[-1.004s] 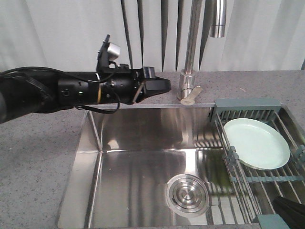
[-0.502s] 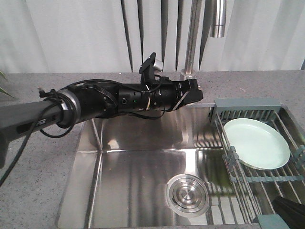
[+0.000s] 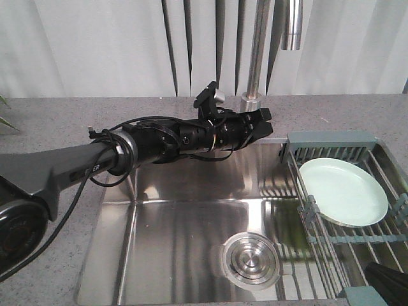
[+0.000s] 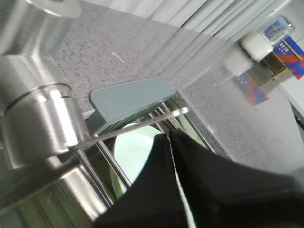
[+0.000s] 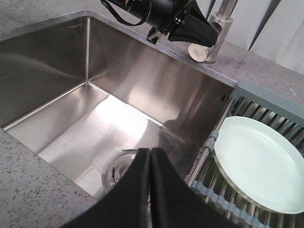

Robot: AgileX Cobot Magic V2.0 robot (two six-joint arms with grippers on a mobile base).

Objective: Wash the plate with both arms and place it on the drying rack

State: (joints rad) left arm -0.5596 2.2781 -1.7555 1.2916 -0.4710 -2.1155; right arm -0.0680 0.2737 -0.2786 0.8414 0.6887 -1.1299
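Resting flat on the wire drying rack (image 3: pixel 344 233), the round mint-green plate (image 3: pixel 344 191) lay untouched; my left gripper (image 3: pixel 262 122) was shut, my right gripper (image 5: pixel 150 164) clenched empty.

Mint-green plate (image 3: pixel 343 190), grey-green rack (image 3: pixel 329 141)

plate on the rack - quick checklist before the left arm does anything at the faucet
1. Plate lying flat on drying rack: ok.
2. Left gripper at the faucet handle: ok, though contact cannot be told.
3. Left jaws holding nothing: ok; shut.
4. Right gripper shut and empty: ok.
5. Sink basin free of dishes: ok.
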